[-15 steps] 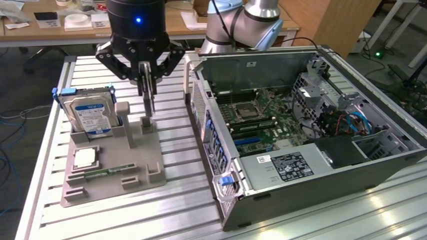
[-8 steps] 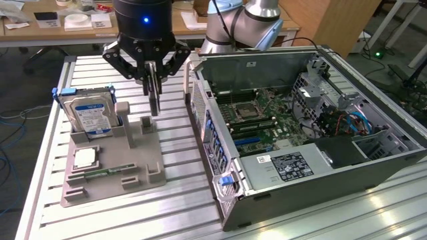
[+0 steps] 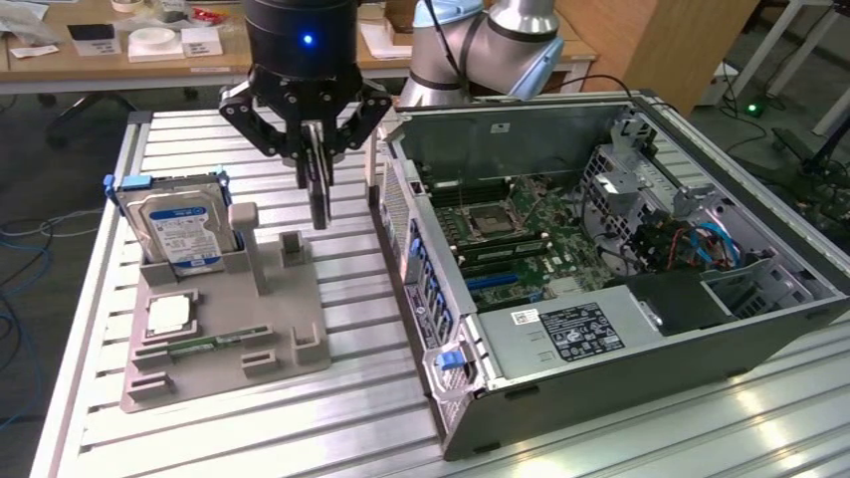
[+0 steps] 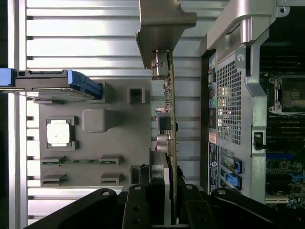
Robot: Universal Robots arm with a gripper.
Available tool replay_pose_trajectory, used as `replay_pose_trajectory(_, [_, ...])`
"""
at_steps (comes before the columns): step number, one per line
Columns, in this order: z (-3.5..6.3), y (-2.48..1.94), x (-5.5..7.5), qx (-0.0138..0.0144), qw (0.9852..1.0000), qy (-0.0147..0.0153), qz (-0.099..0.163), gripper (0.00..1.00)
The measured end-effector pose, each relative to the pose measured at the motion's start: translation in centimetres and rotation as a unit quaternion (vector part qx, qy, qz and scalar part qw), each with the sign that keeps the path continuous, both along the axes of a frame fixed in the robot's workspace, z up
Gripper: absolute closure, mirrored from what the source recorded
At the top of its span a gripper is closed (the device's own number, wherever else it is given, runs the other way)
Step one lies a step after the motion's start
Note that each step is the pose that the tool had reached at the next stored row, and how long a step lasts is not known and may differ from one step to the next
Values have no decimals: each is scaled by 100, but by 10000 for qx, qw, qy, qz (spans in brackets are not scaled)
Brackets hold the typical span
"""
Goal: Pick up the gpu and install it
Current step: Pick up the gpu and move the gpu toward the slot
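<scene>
My gripper (image 3: 317, 157) is shut on the gpu (image 3: 318, 199), a thin card hanging edge-on below the fingers, well above the table between the grey holder (image 3: 226, 309) and the case. In the wrist view the gpu (image 4: 170, 119) runs edge-on away from the gripper (image 4: 167, 195), with its green board, connectors on one side and a silvery end bracket (image 4: 164, 21) at the far end. The open computer case (image 3: 598, 269) lies towards the exterior view's right of the card, with its motherboard (image 3: 512, 234) exposed.
On the grey holder (image 4: 95, 143) stand a blue-labelled hard drive (image 3: 179, 224), a square processor chip (image 3: 169, 315) and a narrow memory stick (image 3: 199, 344). The case's rear wall (image 4: 233, 100) rises close beside the card. Everything rests on a slatted metal table (image 3: 266, 428).
</scene>
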State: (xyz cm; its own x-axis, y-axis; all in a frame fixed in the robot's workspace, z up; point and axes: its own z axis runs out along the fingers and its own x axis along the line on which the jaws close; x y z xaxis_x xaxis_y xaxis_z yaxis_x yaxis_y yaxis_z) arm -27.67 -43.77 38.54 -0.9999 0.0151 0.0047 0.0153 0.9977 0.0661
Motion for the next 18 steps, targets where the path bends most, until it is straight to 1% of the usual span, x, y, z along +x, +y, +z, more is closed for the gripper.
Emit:
replay_pose_trajectory(17, [0, 7, 226, 0, 10000, 0, 0, 72])
replay_pose_trajectory(18, [0, 11, 231, -6, 10000, -1, 0, 72])
